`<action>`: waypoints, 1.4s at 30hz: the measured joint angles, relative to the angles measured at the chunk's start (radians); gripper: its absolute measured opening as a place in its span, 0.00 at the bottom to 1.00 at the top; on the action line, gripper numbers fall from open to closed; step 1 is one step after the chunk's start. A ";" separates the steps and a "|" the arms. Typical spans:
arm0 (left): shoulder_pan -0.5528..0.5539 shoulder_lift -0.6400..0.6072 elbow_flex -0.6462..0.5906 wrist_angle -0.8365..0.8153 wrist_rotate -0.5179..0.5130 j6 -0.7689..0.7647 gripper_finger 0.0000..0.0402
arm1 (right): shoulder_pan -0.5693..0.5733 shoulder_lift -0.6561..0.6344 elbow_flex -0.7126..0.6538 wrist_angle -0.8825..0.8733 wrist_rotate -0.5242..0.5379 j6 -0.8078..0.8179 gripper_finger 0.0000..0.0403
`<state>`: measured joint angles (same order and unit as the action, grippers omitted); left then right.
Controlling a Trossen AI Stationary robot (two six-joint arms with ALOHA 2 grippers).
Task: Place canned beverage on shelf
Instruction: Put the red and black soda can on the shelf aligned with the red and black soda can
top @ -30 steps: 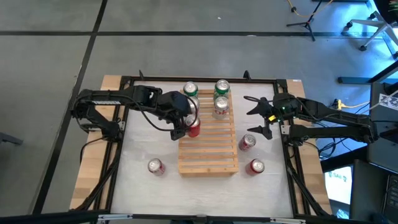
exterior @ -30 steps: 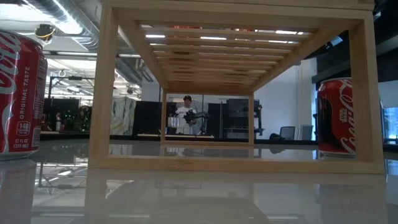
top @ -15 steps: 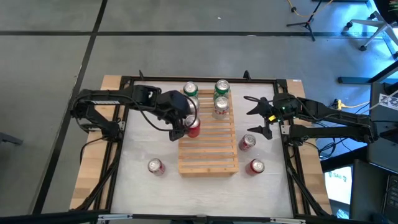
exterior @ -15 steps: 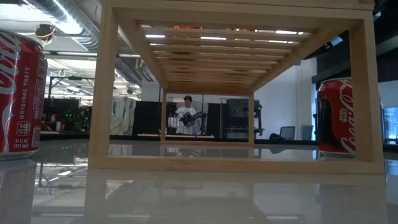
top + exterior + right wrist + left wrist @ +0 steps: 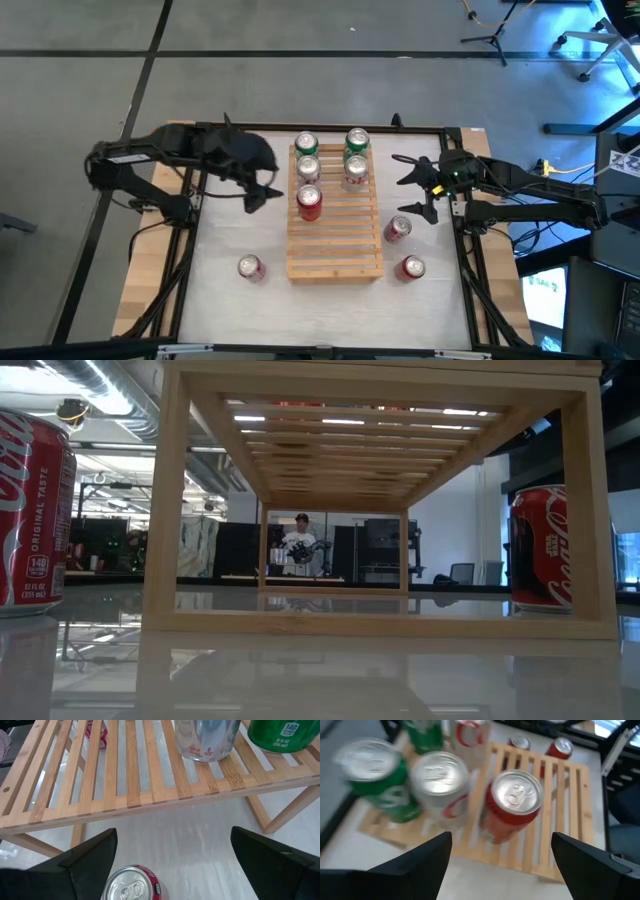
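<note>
Five cans are standing upright on the shelf (image 5: pixel 335 235), the pale slatted rack sitting mid-table in the high view. A red can (image 5: pixel 309 201) is resting on its left side, a little below the frame's centre, with two green cans (image 5: pixel 306 144) and two silver cans (image 5: pixel 308 168) filling the rack's top end. Three more red cans are waiting on the white tabletop (image 5: pixel 230 225): one at lower left (image 5: pixel 250 267) and two at the right, one of them (image 5: pixel 398 229) sitting just beside the rack.

The left gripper (image 5: pixel 262 190) is hanging to the left of the rack with its fingers spread and nothing between them; the red can on the slats is standing free of it. The right gripper (image 5: pixel 412 185) is hovering right of the rack, above the nearest loose can, fingers wide apart and empty.

These cans look unopened, so I'd judge them fairly heavy and stiff, though the thin wall would dent under a hard squeeze. The painted sides are probably slick. Gripping across the middle of the body, below the rim, seems safest. On the gapped slats a can set down tilted could tip.
</note>
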<state>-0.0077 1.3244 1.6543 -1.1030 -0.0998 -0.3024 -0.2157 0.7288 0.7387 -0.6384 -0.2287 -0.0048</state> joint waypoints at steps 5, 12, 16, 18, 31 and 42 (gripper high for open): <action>-0.035 -0.077 -0.019 -0.038 -0.088 0.000 0.82 | 0.000 0.000 0.000 0.000 0.000 0.000 0.95; -0.090 -0.241 -0.282 0.131 -0.160 -0.026 0.82 | -0.001 0.000 0.000 0.017 0.000 0.056 0.95; -0.106 -0.323 -0.486 0.321 -0.105 -0.028 0.82 | -0.001 0.000 0.000 0.020 -0.055 0.139 0.95; -0.111 -0.344 -0.569 0.409 -0.092 -0.028 0.82 | 0.000 0.000 0.000 0.021 -0.109 0.165 0.95; -0.111 -0.356 -0.837 0.728 -0.101 -0.027 0.82 | 0.012 0.003 0.133 -0.041 -0.227 0.292 0.95; -0.111 -0.356 -0.926 0.850 -0.122 0.051 0.82 | 0.274 0.038 0.239 -0.056 -0.036 0.527 0.95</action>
<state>-0.1186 0.9682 0.7278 -0.2525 -0.2218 -0.2511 0.0586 0.7666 0.9779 -0.6941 -0.2645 0.5225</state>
